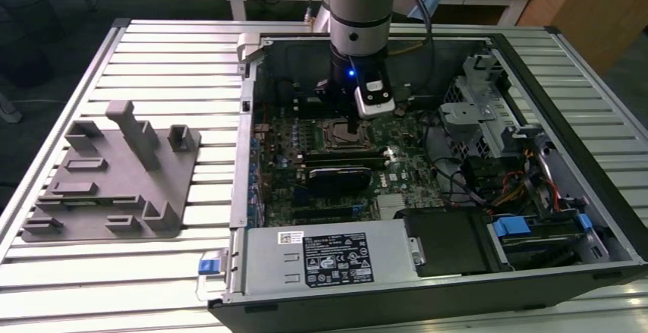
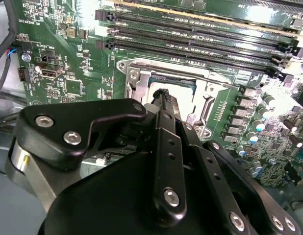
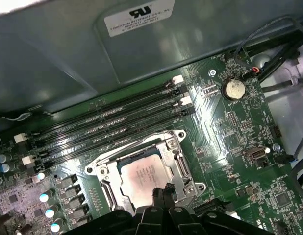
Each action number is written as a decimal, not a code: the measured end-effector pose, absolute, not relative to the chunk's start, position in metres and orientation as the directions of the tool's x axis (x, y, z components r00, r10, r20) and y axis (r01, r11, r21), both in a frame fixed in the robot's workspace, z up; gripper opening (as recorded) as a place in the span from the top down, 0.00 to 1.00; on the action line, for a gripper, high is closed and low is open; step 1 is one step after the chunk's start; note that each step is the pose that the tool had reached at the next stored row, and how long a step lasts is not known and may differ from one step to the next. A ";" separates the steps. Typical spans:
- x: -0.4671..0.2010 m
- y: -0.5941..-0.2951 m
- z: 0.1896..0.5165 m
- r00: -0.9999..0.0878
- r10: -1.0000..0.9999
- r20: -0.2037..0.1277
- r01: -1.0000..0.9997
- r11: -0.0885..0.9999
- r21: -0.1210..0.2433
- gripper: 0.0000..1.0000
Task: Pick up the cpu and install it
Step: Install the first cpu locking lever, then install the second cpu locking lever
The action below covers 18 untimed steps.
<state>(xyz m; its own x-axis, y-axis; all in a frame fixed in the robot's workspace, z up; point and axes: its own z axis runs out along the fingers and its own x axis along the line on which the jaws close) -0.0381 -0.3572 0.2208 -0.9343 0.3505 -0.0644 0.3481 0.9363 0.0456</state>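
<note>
While the flat silvery-grey square cpu (image 3: 141, 177) is seated in its metal-framed socket (image 3: 178, 164), the black gripper (image 3: 163, 192) is held closed just above it.

You've got a cpu (image 3: 141, 178) w/ a dull brushed-metal lid, socket frame (image 3: 178, 169) in shiny bare steel. Gripper (image 2: 165, 100) links are satin black metal. Fixture block (image 1: 111, 177) is matt grey plastic, table (image 1: 102, 265) is ribbed aluminium.
</note>
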 end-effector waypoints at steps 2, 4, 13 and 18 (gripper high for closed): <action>-0.038 -0.357 0.222 -0.934 0.350 -0.064 0.348 0.936 0.045 0.89; -0.038 -0.357 0.225 -0.934 0.350 -0.064 0.348 0.936 0.046 0.89; -0.038 -0.357 0.233 -0.934 0.351 -0.063 0.348 0.936 0.049 0.89; -0.038 -0.358 0.234 -0.935 0.350 -0.063 0.347 0.936 0.049 0.89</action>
<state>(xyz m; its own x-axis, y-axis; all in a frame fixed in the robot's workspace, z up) -0.0382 -0.3577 0.2336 -0.9346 0.3500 -0.0629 0.3474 0.9364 0.0494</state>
